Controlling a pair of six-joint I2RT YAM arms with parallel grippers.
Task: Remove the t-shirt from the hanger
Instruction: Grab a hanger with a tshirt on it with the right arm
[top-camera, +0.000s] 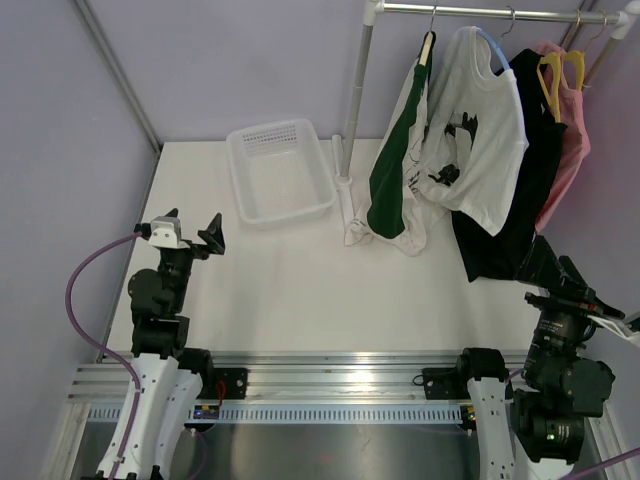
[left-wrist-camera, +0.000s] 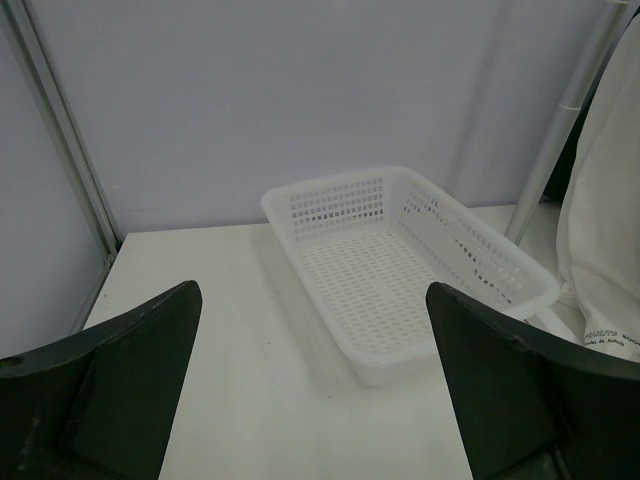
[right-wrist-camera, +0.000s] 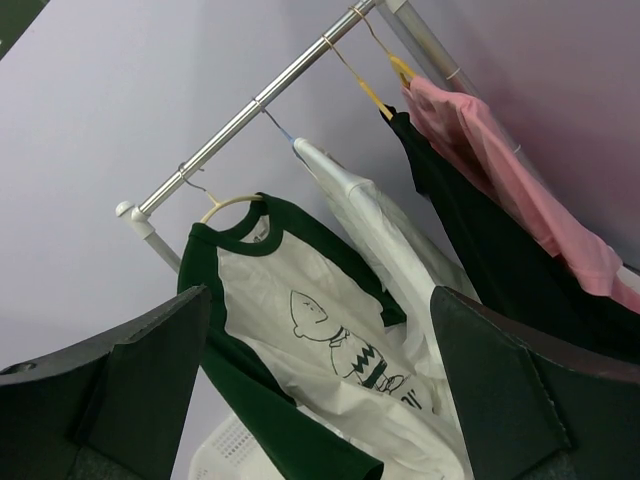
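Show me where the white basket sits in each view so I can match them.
Top external: white basket upper centre-left on the table, just left of the rack's upright pole.
Left wrist: basket centre, pole at right.
Right wrist: basket corner at bottom edge, pole at left.
Shared landmark: the upright pole.

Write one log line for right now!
left gripper open | right gripper open | t-shirts hanging on rail | basket on table
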